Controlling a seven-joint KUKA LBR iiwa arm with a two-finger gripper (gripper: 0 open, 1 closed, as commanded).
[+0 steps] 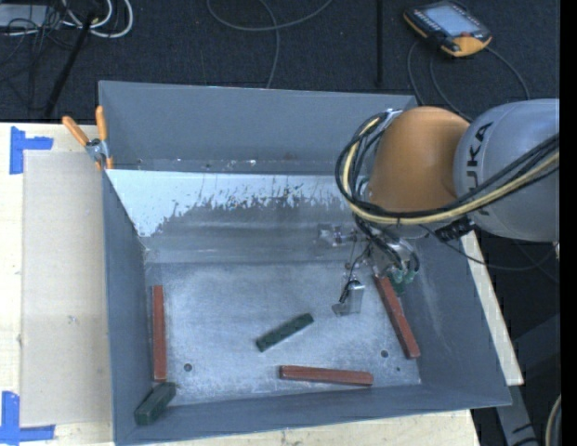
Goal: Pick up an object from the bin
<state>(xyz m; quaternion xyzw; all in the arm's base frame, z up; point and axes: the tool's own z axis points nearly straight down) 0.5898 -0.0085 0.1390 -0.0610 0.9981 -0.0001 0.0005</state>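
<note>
My gripper point(348, 300) hangs under the wrist over the right part of the bin floor, low above the bare metal. Just to its right a red-brown stick point(399, 319) lies slanted along the right wall, its upper end under the gripper's body. A dark green bar point(284, 332) lies tilted on the floor, a little to the left of the gripper and nearer the front. Another red-brown stick point(325, 374) lies flat near the front wall. Nothing shows in the gripper's grasp.
A third red-brown stick point(159, 331) lies along the left wall. A dark green block point(154, 403) sits in the front left corner. The arm and its cables cover the bin's back right corner.
</note>
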